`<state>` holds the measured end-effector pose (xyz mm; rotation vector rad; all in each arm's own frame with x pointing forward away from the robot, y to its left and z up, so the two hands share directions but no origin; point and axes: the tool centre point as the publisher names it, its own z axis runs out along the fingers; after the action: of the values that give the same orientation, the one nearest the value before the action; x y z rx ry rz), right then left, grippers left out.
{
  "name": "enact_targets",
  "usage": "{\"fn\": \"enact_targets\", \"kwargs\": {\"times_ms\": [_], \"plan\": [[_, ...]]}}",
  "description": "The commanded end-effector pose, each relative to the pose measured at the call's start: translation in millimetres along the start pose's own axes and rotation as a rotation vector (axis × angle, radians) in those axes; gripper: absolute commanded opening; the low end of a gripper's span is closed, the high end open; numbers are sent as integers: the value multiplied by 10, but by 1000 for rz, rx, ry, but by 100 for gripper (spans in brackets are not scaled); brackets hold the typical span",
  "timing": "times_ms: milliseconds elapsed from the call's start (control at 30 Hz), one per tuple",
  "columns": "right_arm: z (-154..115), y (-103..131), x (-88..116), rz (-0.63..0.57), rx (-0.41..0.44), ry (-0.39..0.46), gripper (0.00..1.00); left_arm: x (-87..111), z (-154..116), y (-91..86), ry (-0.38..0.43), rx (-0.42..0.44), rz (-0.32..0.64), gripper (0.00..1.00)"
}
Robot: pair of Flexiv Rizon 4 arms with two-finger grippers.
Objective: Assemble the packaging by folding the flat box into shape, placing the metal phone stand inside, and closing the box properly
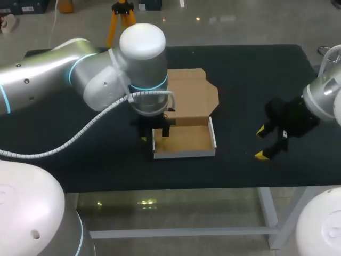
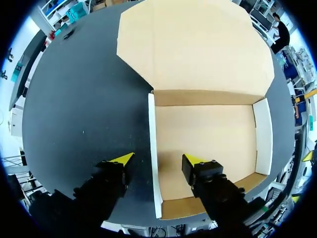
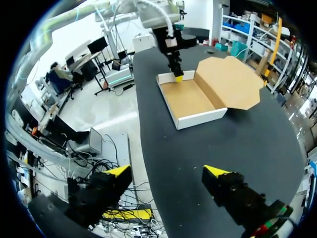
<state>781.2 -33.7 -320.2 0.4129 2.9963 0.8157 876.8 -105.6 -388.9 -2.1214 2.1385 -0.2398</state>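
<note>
Left gripper (image 2: 158,158) is open and straddles the box (image 2: 205,134) at its side wall (image 2: 152,129), one finger inside and one outside over the surface (image 2: 84,99). The wall's long axis runs straight ahead of the gripper. Lid (image 2: 198,44) lies flat beyond. Right gripper (image 1: 261,143) is open, empty and well apart from the box, so the left arm is nearer. Phone stand not in view.

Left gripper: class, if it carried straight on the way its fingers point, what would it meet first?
Probably the box. The open left gripper straddles its white side wall, which would slip between the fingers; one tip would then meet the box floor, the other the black table. Depth is unclear.
</note>
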Motion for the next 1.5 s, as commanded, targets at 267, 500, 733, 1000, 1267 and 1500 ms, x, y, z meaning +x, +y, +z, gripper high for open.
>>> {"fn": "enact_targets", "kwargs": {"times_ms": [267,500,733,1000,1267,1500], "plan": [[-39,-18,-27,32,-14,1,100,-128,-460,165,280,38,15,100],[-74,-36,-114,122,-36,-1,100,-243,-796,285,385,39,47,100],[-127,-50,-209,224,-47,-15,100,-378,-1122,456,424,50,85,100],[-198,-71,-281,346,-37,-44,100,-573,-1386,672,421,57,85,100],[-298,-120,-357,512,-27,-82,100,-749,-1615,889,385,59,54,100],[-421,-181,-378,613,-19,-120,100,-861,-1780,1041,356,61,43,100]]}}
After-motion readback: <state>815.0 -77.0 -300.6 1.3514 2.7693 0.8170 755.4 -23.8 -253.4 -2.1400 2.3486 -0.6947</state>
